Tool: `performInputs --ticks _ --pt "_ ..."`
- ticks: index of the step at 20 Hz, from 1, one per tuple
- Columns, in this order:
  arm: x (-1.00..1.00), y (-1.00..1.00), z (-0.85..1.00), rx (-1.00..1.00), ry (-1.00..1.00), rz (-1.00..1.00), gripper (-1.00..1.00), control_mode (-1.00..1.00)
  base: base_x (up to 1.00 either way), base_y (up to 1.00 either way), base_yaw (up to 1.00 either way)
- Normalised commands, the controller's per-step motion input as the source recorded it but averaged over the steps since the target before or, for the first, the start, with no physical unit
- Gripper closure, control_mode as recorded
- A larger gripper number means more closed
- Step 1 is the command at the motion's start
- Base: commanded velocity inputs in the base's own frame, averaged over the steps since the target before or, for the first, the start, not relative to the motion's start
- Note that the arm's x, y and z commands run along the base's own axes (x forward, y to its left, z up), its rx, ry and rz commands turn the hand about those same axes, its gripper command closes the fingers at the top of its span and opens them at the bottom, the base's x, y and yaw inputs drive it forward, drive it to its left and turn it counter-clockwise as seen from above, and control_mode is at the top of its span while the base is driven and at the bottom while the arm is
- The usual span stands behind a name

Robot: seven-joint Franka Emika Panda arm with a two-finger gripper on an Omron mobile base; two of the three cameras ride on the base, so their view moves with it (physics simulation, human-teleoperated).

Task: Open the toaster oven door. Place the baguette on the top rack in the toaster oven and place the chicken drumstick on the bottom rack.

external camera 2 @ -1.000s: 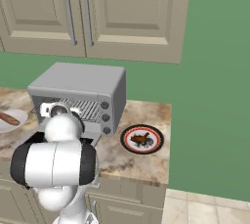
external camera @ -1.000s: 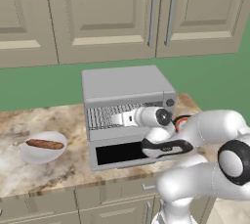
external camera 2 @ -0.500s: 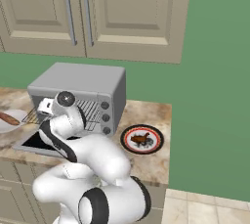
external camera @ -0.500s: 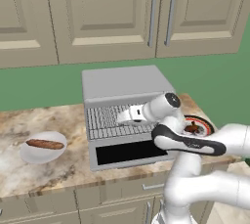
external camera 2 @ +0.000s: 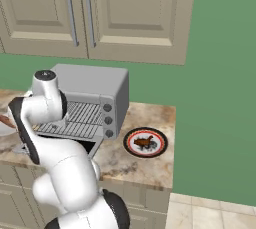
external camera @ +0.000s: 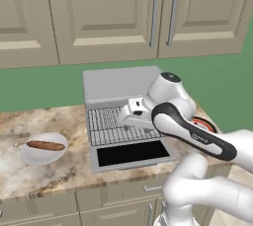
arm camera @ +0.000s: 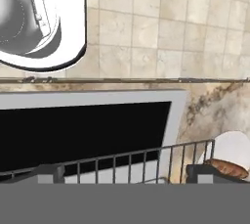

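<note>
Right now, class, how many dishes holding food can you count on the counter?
2. A white bowl with the baguette sits left of the toaster oven; a red-rimmed plate with the chicken drumstick sits right of it.

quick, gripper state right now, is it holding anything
gripper: open, fingers wide apart, holding nothing; it looks down over a pulled-out rack and the open toaster oven door.

The toaster oven door [external camera: 129,155] lies dropped open, flat below the jaws, with a wire rack [external camera: 116,126] slid out over it. Well off to one side, the baguette [external camera: 45,145] rests in a white bowl [external camera: 29,157].
</note>
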Motion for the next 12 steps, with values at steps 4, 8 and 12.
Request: performInputs --ticks 4,8,12 --pt "-0.5 0.0 0.83 -0.18 0.05 0.0 -1.0 -1.0 0.0 0.0 0.0" --pt "-0.31 0.0 0.31 -0.17 0.01 0.0 -1.0 -1.0 0.0 0.0 0.0" --pt "-0.27 -0.09 0.27 -0.16 -0.01 0.0 -1.0 -1.0 0.0 0.0 0.0"
